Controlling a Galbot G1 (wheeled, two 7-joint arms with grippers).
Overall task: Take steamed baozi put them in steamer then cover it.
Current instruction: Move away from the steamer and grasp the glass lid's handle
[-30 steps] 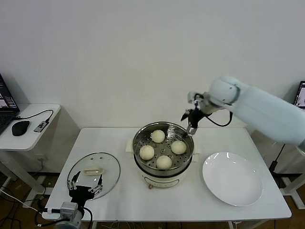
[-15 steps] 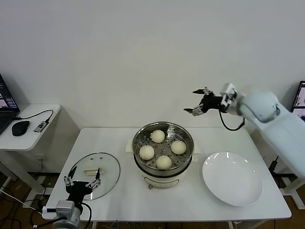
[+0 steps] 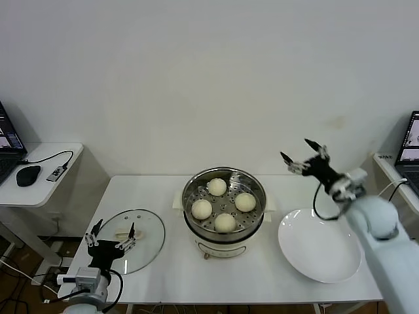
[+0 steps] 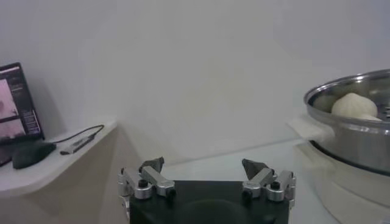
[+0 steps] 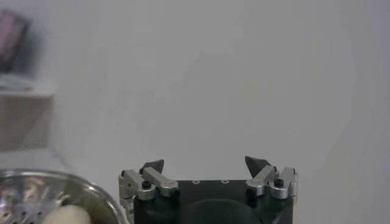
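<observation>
The steel steamer [image 3: 224, 193] stands mid-table on its white base, with several cream baozi [image 3: 225, 222] on its perforated tray. Its rim and one baozi [image 4: 354, 105] show in the left wrist view; its edge [image 5: 36, 195] shows in the right wrist view. The glass cover [image 3: 144, 229] with its cream handle [image 3: 127, 233] lies flat at the table's front left. My left gripper [image 3: 109, 233] is open and empty, held well above the table's front left. My right gripper [image 3: 304, 154] is open and empty, raised in the air to the right of the steamer.
An empty white plate [image 3: 319, 244] lies at the table's right. A side desk [image 3: 39, 171] with a mouse and cable stands to the left. A laptop edge [image 3: 411, 140] shows at far right.
My right gripper has swung away from the steamer's rim, up and to the right, and the arm has drawn back. My left gripper has risen slightly.
</observation>
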